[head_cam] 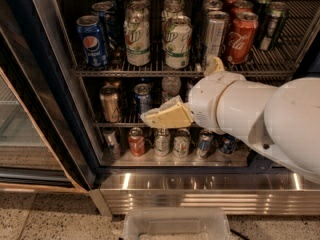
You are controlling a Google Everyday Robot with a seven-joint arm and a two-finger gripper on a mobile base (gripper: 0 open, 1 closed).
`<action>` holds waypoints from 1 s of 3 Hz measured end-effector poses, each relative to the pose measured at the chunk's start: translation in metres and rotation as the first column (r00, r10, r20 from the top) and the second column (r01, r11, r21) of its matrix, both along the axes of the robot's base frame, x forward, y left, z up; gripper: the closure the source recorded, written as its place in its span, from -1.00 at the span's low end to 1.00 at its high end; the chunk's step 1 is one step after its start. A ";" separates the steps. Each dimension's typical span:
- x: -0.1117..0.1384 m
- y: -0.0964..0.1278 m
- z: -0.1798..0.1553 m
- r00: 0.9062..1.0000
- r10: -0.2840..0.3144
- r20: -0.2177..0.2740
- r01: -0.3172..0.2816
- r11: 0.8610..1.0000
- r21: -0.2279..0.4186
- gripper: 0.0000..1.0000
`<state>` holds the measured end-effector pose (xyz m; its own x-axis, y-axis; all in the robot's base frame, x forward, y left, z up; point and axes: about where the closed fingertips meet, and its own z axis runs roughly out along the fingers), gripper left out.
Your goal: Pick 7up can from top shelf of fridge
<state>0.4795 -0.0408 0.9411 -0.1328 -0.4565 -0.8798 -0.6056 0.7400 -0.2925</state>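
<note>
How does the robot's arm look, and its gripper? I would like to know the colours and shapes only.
The arm is a thick, smooth, glossy white shell made of rounded segments, narrowing to a round wrist. The gripper, in front of the middle shelves of the fridge, has two pale cream-yellow fingers, wedge-shaped and matte. No cables or markings show.

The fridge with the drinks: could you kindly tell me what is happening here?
A robot arm is reaching toward the open fridge for a 7up can. Its gripper hangs in front of the middle shelf, below the top shelf, jaws open and holding nothing. The 7up can stands untouched at the front of the top shelf.
</note>
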 end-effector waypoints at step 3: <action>0.033 0.014 -0.001 0.989 -0.126 0.076 0.121 0.990 0.069 -1.00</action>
